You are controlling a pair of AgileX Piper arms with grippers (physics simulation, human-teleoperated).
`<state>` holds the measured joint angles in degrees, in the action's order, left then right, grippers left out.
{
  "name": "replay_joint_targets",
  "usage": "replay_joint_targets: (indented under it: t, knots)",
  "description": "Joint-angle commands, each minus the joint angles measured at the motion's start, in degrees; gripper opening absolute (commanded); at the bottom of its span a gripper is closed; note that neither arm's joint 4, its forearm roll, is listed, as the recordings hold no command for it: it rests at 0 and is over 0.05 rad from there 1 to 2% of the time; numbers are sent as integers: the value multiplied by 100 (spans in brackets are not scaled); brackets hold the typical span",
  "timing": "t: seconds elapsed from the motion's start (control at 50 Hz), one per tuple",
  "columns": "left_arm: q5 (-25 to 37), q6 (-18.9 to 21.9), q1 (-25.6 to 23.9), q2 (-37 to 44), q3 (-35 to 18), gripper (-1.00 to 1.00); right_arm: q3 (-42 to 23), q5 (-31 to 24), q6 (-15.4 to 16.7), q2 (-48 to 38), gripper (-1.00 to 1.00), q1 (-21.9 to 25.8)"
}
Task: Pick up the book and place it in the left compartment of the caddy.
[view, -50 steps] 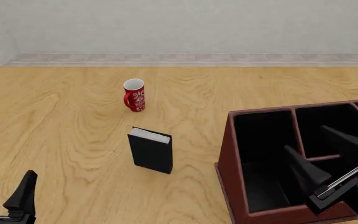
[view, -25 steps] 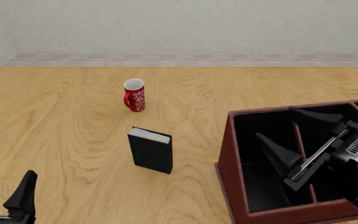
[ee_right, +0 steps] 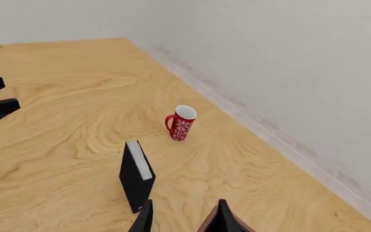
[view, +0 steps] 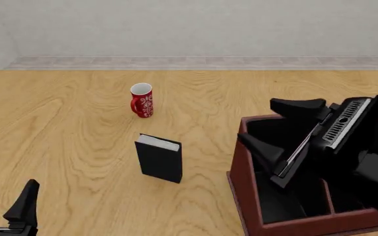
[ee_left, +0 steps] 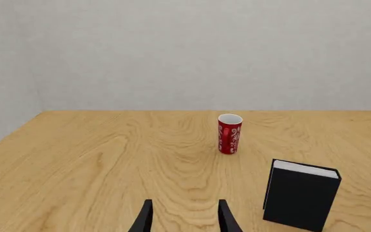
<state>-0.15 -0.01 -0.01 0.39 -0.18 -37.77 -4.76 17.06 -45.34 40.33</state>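
Note:
The black book (view: 159, 160) stands upright on the wooden table, white page edges up; it also shows in the wrist views (ee_left: 300, 200) (ee_right: 135, 176). The dark red-brown caddy (view: 240, 189) sits to its right, and its left compartment (view: 277, 204) is black-lined with nothing in it. My right gripper (view: 258, 120) hangs open above the caddy's left back corner, pointing toward the book and holding nothing. My left gripper (view: 8, 189) stands open at the near left edge, well clear of the book, with nothing between its fingers (ee_left: 145, 218).
A red mug (view: 141, 101) with white pattern stands upright beyond the book, also seen from both wrists (ee_left: 229, 134) (ee_right: 181, 123). A wall with a pale baseboard closes off the far side of the table. Bare wood lies between the left gripper and the book.
My right gripper has risen out of the caddy's right sections and swung left, now above the caddy's left back corner. The left arm, book and mug have not moved.

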Motion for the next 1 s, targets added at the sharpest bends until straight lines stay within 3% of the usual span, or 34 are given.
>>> replay_joint_targets:
  t: [0.02, 0.4, 0.44, 0.72, 0.78, 1.0]
  knots:
    - [0, 0, 0, 0, 0, 100, -478, -166, 117, -524, 100, 243]
    - [0, 2, 0, 0, 0, 100, -1450, -682, -141, -1350, 100, 602]
    - [0, 0, 0, 0, 0, 100, -1567, -771, -279, -1439, 100, 660]
    - [0, 1, 0, 0, 0, 100, -2307, -1288, -395, -2018, 100, 746]
    - [0, 0, 0, -2, 0, 100, -2346, -1381, -268, -2154, 100, 753]
    - [0, 1, 0, -1, 0, 100, -2574, -1697, -327, -2468, 100, 770]
